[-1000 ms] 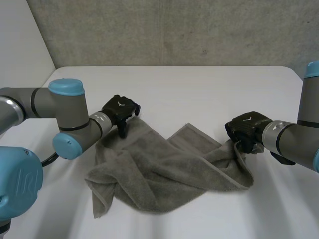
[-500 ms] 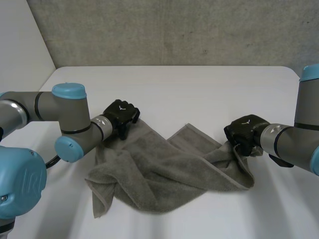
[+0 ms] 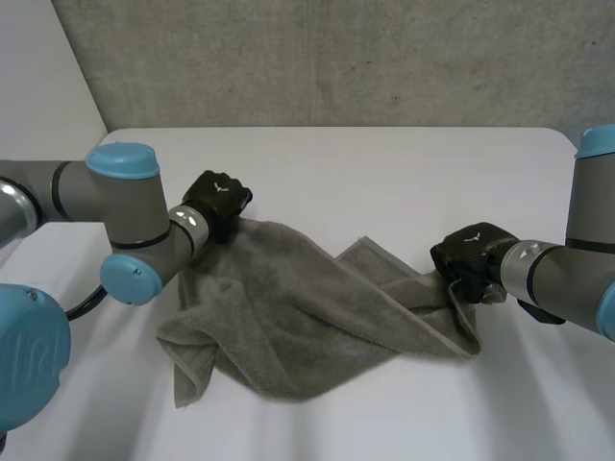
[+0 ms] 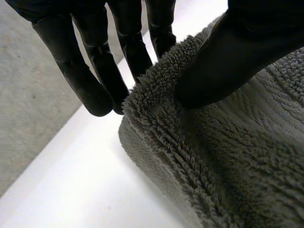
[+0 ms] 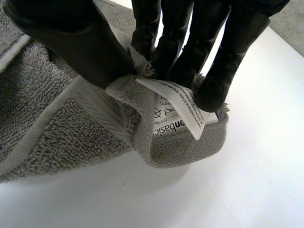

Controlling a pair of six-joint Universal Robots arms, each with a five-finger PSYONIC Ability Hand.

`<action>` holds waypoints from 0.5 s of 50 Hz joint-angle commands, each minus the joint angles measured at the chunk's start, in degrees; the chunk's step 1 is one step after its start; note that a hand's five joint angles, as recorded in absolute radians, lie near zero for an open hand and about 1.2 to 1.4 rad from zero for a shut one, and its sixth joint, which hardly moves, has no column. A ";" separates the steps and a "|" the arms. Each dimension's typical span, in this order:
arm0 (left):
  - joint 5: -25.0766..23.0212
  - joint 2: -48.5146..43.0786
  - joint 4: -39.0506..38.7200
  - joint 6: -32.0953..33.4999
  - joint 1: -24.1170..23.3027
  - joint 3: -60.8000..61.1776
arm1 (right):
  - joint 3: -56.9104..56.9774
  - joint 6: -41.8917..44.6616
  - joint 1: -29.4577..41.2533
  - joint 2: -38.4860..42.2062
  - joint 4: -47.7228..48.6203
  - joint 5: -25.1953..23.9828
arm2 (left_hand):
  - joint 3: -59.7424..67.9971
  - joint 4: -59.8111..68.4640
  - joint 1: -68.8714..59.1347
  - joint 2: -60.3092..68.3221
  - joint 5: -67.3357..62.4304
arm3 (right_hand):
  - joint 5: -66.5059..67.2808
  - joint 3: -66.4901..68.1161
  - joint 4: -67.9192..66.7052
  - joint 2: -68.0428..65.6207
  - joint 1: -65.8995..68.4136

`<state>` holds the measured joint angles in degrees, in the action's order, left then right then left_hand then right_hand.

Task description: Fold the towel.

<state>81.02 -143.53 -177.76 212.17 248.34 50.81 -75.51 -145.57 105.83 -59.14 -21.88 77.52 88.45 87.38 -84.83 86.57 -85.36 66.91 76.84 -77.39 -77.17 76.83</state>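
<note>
- My left hand [image 3: 217, 198] is clamped on the towel [image 3: 288, 317] at its far left corner, with the thumb on top of the pile and the fingers [image 4: 97, 80] behind the edge.
- My right hand [image 3: 469, 257] pinches the corner at the towel's right end, thumb against fingers, just where the white care label [image 5: 183, 116] is sewn in.
- The towel lies rumpled on the white table [image 3: 384, 163] between my hands, and its near part is bunched and doubled over itself.
- It is grey terry with a thick looped pile, a flatter woven band and a stitched hem along the edge. The label looks thin and smooth.
- I judge it soft, limp and light. It will sag wherever I do not hold it, and nothing in it can break.
- The pile should grip well against my fingers, so slipping is a small risk. The smooth label is the poorer thing to pinch.
- The best hold, I think, is at the corners on the hemmed edge, so the cloth spreads flat when drawn taut.
</note>
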 commanded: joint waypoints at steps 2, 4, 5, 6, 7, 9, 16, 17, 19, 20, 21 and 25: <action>0.02 2.99 -5.31 -0.88 -0.75 4.73 | 0.10 0.20 -0.01 0.17 0.09 0.00 | -8.45 -7.38 4.83 -6.57 15.36 | 3.09 3.16 -2.61 -2.83 3.17; 0.11 2.55 -6.27 -0.97 -0.75 4.30 | 1.06 0.81 -0.01 1.39 0.17 -0.09 | -8.45 -7.38 4.83 -6.57 15.36 | 3.09 3.16 -2.61 -2.83 3.17; 0.11 2.55 -6.28 -0.97 -0.75 4.29 | 1.07 0.81 -0.01 1.40 0.18 -0.09 | -8.45 -7.38 4.83 -6.57 15.36 | 3.09 3.16 -2.61 -2.83 3.17; 0.11 2.20 -7.32 -0.97 -0.75 3.60 | 1.94 1.16 -0.01 1.84 0.87 -0.26 | -8.45 -7.38 4.83 -6.57 15.36 | 3.09 3.16 -2.61 -2.83 3.17; 0.28 2.03 -9.16 -1.06 -0.75 2.02 | 4.12 1.08 0.17 2.01 2.88 -0.09 | -8.45 -7.38 4.83 -6.57 15.36 | 3.09 3.16 -2.61 -2.83 3.17; 0.72 1.94 -11.09 -1.15 -0.67 -0.17 | 6.93 0.29 0.52 2.10 6.03 0.26 | -8.45 -7.38 4.83 -6.57 15.36 | 3.09 3.16 -2.61 -2.83 3.17; 4.68 5.89 -17.62 -8.18 0.04 -7.92 | 14.60 -8.24 2.37 -0.09 26.54 6.59 | -8.45 -7.38 4.83 -6.57 15.36 | 3.09 3.16 -2.61 -2.83 3.17; 5.98 8.59 -19.53 -12.35 0.47 -8.62 | 14.52 -11.20 2.37 -1.92 32.81 8.42 | -8.45 -7.38 4.83 -6.57 15.36 | 3.09 3.16 -2.61 -2.83 3.17; 6.96 11.34 -21.40 -16.88 0.74 -8.63 | 14.43 -13.86 2.01 -4.40 37.79 10.11 | -8.45 -7.38 4.83 -6.57 15.36 | 3.09 3.16 -2.61 -2.83 3.17; 7.31 13.78 -22.70 -20.71 1.00 -8.28 | 13.90 -15.52 1.93 -6.23 40.58 11.07 | -8.45 -7.38 4.83 -6.57 15.36 | 3.09 3.16 -2.61 -2.83 3.17; 7.66 15.89 -23.50 -23.96 1.53 -7.67 | 13.73 -16.23 1.93 -7.12 40.95 11.60 | -8.45 -7.38 4.83 -6.57 15.36 | 3.09 3.16 -2.61 -2.83 3.17; 7.49 19.06 -23.86 -27.94 2.84 -4.95 | 13.90 -16.06 2.01 -7.39 39.91 11.69 | -8.45 -7.38 4.83 -6.57 15.36 | 3.09 3.16 -2.61 -2.83 3.17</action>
<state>87.65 -132.08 -199.14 195.17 249.18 42.52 -60.86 -158.82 107.96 -63.39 14.50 87.26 88.69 87.39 -84.83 87.14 -85.36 66.91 76.85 -77.39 -77.17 76.94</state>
